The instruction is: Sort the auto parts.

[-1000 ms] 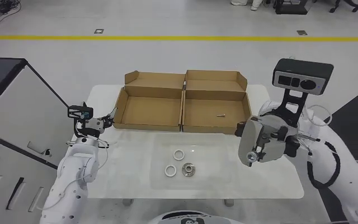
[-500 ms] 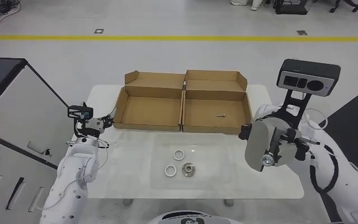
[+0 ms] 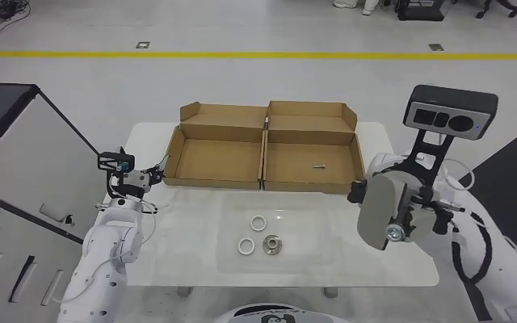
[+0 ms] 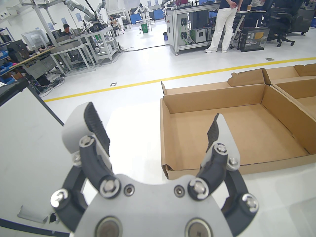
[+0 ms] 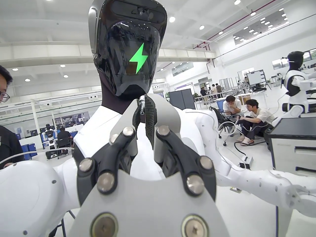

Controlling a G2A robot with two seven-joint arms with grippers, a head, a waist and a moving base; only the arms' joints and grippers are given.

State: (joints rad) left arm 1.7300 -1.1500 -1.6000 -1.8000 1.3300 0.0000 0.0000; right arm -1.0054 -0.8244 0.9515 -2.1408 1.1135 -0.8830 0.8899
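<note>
The white bench carries two open cardboard boxes side by side along its far half, their adjoining walls touching. The left box has a bare floor, while the right box holds one loose screw lying flat toward its right side. Nearer the robot, about the middle of the bench and well apart from the boxes, three small parts sit close together: a white ring farthest from the robot, a second white ring nearer and slightly left, and a round metal part just beside that second ring on its right. The left gripper hovers well above the bench at the outer left corner of the left box, and its fingers are spread wide with nothing between them; from above it sits just beside that corner. The right gripper is raised off the bench at the right edge, turned back toward the robot, and its fingers are drawn almost together on a small threaded screw pinched at their tips. From above, this gripper hangs over the bench's right side, near the front right corner of the right box.
</note>
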